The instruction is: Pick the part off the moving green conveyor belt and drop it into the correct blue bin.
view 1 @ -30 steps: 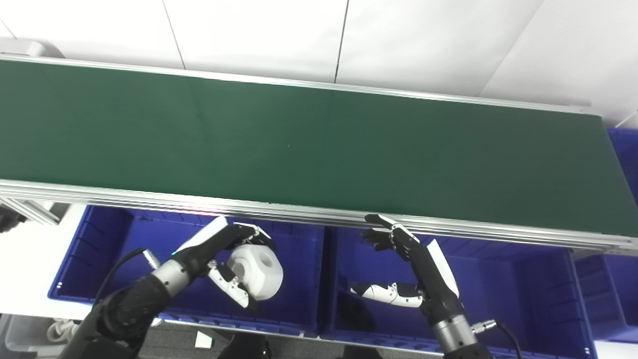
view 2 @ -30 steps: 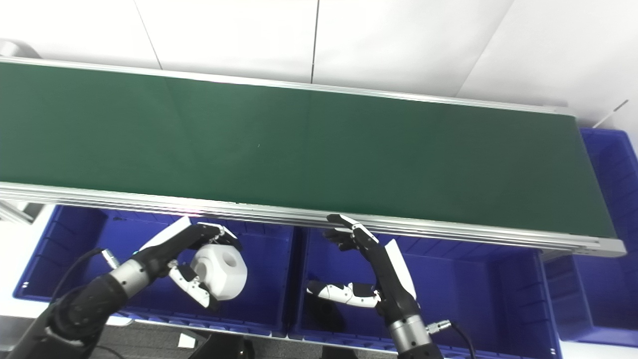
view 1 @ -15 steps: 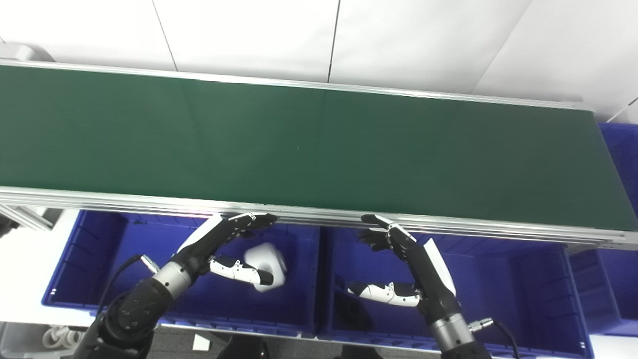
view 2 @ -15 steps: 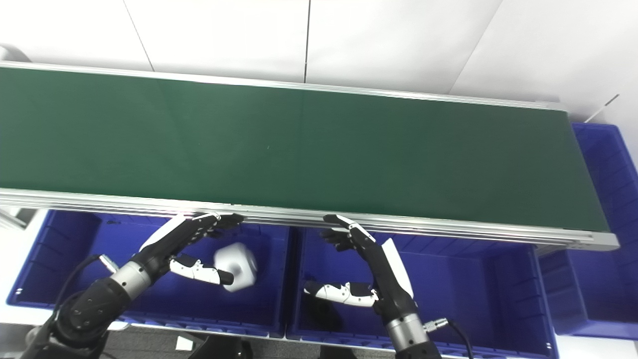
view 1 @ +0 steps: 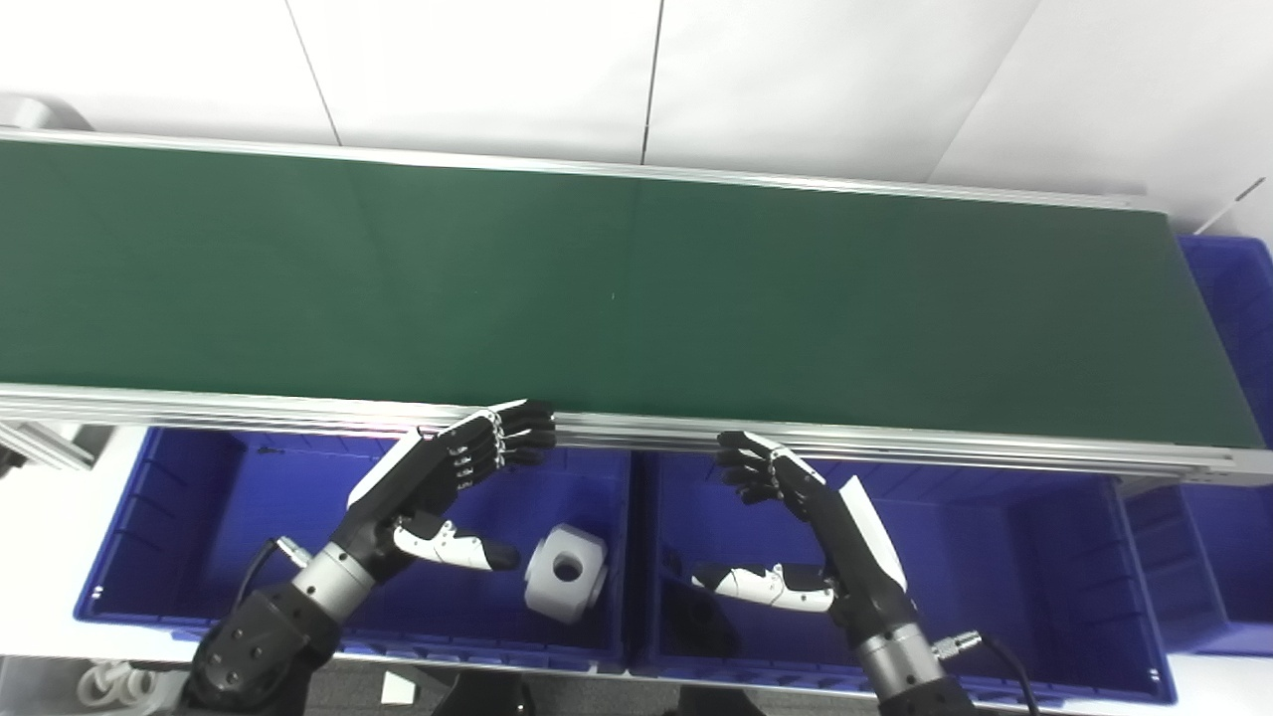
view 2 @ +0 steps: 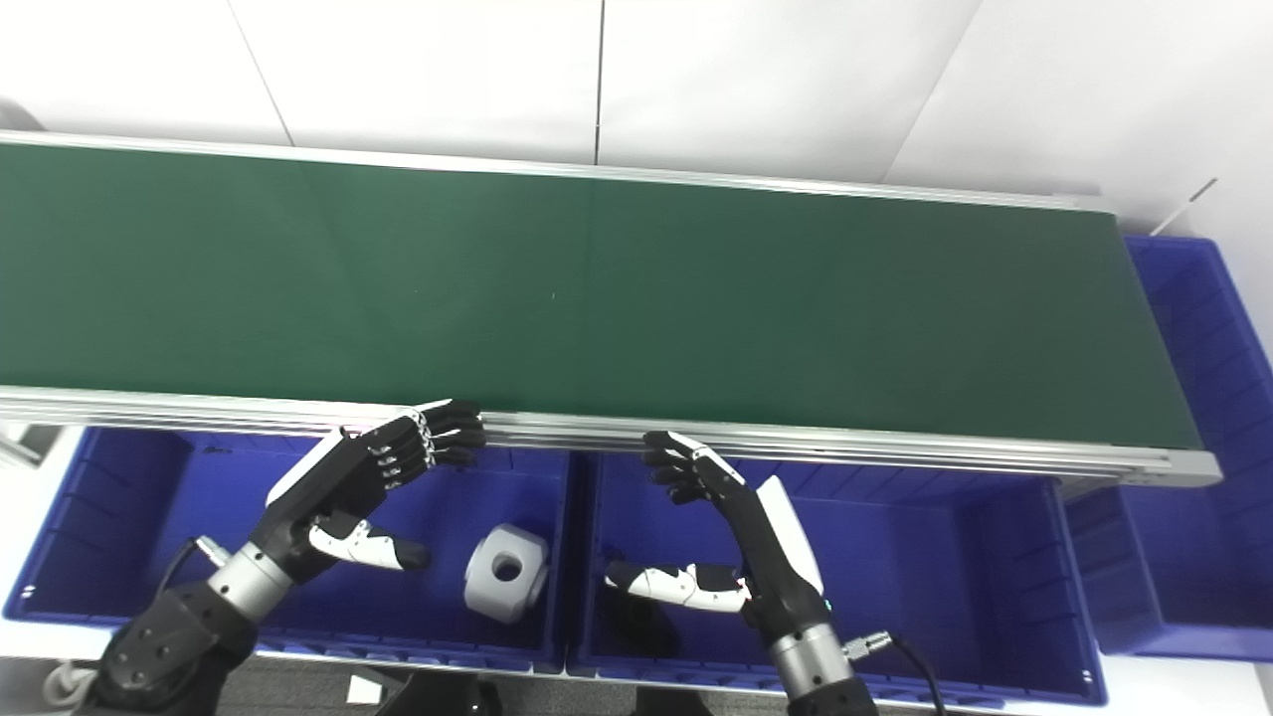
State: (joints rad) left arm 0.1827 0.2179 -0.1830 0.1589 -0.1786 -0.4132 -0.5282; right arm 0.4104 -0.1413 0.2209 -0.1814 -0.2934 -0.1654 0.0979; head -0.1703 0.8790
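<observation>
The white part (view 1: 565, 572) lies dropped in my left blue bin (view 1: 179, 497), both hands' fingers spread empty—left hand (view 1: 438, 487), right hand (view 1: 806, 517)—so next I watch the bare green conveyor belt (view 1: 617, 288) for another.

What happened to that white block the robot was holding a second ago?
The left hand let go of the white part. It dropped and now lies in the left blue bin, beside the open hand, which has lifted toward the belt's rail. The right hand stayed open over the neighbouring blue bin, and the green conveyor belt stayed bare.
</observation>
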